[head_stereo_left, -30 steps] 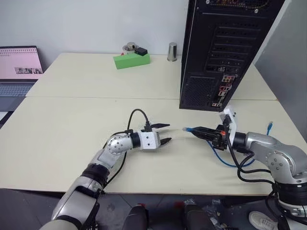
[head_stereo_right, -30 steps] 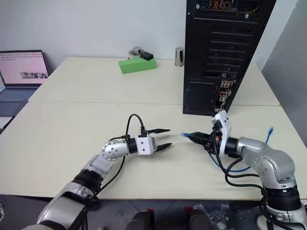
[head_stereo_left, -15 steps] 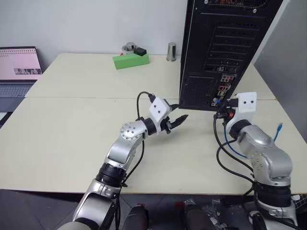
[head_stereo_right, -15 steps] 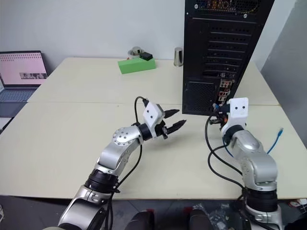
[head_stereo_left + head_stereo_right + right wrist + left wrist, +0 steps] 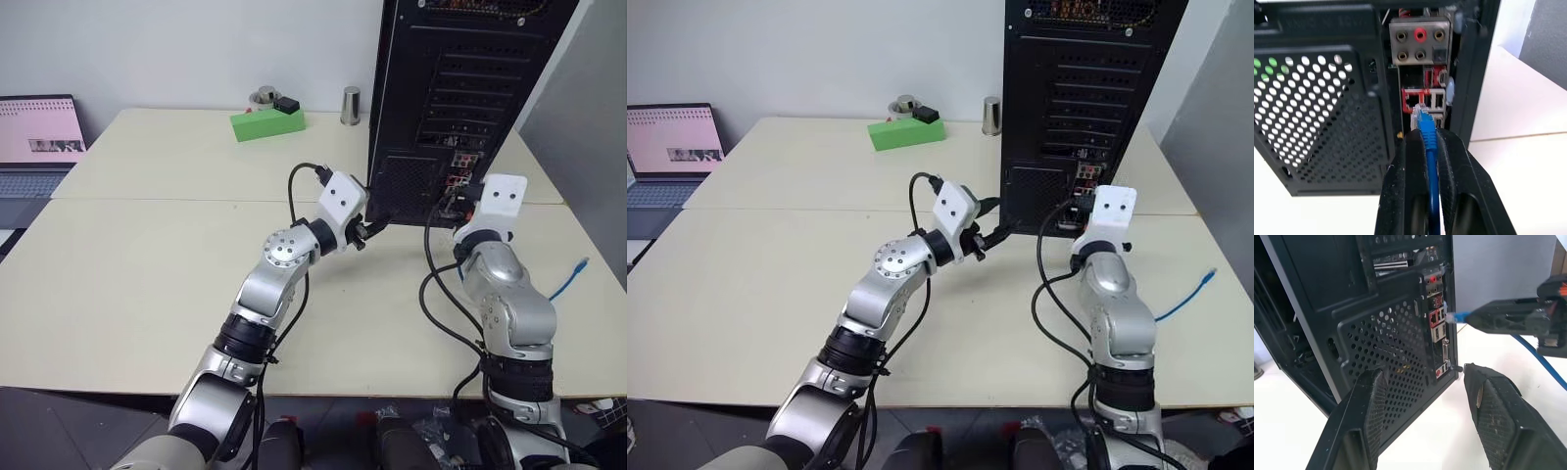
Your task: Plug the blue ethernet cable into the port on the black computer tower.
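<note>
The black computer tower (image 5: 460, 98) stands at the back right of the table, rear face toward me. My right gripper (image 5: 1427, 137) is shut on the blue ethernet cable (image 5: 1431, 161) and points level at the strip of coloured ports (image 5: 1422, 100). The cable's clear-blue plug (image 5: 1421, 117) sticks out past the fingertips, just in front of the red-framed ports. I cannot tell whether it touches them. The cable's other end (image 5: 584, 264) lies on the table at the right. My left gripper (image 5: 1422, 372) stands open and empty before the tower's mesh grille (image 5: 1386, 338).
A green box (image 5: 267, 122) and a metal cylinder (image 5: 351, 105) sit at the back of the table. A laptop (image 5: 34, 137) is at the far left. A grey panel (image 5: 588, 147) rises right of the tower. Black robot cables (image 5: 436, 294) hang by the right arm.
Both arms rose toward the tower. The right gripper swung from pointing left to pointing at the port strip with the plug. The left gripper moved up and right to the grille.
</note>
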Motion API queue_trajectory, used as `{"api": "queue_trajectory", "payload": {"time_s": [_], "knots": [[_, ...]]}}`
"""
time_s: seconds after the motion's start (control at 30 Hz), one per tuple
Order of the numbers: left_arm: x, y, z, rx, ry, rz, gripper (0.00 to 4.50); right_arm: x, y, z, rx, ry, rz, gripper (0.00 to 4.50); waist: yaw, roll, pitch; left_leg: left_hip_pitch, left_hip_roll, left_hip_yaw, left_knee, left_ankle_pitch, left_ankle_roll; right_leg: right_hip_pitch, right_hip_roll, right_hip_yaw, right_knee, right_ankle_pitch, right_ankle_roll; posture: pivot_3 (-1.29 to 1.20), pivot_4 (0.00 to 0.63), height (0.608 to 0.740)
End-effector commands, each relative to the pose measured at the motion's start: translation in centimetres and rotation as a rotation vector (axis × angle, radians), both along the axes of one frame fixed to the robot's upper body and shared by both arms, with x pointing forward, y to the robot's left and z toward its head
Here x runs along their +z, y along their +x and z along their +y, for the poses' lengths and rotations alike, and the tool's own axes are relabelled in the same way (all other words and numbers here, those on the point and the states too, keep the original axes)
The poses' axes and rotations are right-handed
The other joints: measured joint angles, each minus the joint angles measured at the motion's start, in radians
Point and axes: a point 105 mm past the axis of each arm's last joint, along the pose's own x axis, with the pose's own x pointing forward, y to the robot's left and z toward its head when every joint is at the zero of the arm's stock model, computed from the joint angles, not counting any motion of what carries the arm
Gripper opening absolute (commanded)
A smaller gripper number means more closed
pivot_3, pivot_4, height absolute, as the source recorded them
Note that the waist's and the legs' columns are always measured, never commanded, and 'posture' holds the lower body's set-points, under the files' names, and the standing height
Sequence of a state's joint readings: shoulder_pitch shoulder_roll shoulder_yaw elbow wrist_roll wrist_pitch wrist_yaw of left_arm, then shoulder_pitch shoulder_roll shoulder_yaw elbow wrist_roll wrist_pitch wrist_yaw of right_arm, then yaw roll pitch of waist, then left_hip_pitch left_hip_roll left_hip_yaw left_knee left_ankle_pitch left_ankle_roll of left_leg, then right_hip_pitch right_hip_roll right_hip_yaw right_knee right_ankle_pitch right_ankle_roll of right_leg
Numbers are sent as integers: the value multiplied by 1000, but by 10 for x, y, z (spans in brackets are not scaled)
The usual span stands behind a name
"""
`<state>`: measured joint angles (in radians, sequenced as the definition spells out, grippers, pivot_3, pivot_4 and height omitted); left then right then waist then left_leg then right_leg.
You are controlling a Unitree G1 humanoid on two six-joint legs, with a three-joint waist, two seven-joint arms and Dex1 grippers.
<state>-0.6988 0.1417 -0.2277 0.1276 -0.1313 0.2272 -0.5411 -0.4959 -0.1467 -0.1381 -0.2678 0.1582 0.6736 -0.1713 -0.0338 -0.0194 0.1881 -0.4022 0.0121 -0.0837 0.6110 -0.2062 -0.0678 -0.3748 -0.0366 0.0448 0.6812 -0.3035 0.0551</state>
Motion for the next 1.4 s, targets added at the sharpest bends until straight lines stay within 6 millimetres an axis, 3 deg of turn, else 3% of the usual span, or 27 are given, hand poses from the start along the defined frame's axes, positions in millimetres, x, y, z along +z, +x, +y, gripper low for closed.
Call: {"api": "queue_trajectory", "payload": {"time_s": [0.03,1.4], "knots": [[17,-3,-2,-13,-28,-60,2632,17,0,0,1,15,-76,0,0,0,0,0,0,0,0,0,0,0,0,0,0,0,0,0,150,740],[21,-1,-1,0,-47,-63,2632,20,16,-5,-18,-2,-85,0,-2,0,0,0,0,0,0,0,0,0,0,1,0,0,0,0,150,740]]}}
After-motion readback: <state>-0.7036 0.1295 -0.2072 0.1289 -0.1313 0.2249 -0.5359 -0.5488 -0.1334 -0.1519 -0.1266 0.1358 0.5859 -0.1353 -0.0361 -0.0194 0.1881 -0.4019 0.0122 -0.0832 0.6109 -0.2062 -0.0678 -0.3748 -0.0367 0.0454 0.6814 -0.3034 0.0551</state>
